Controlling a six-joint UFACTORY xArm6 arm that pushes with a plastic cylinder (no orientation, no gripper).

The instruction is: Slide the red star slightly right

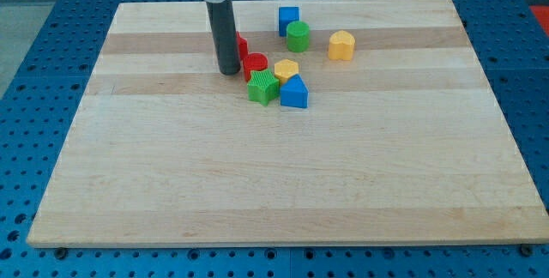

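The red star (242, 45) is mostly hidden behind my dark rod; only a sliver shows at the rod's right edge. My tip (229, 72) rests on the board just left of it, touching or nearly touching. A red cylinder (255, 64) sits right below the star. A green star-like block (263, 87), a small yellow block (286, 69) and a blue block (294, 93) cluster at the cylinder's lower right.
A blue cube (288, 19) and a green cylinder (298, 36) stand towards the view's top, right of the red star. A yellow block (341, 45) stands further right. The wooden board (283, 184) lies on a blue perforated table.
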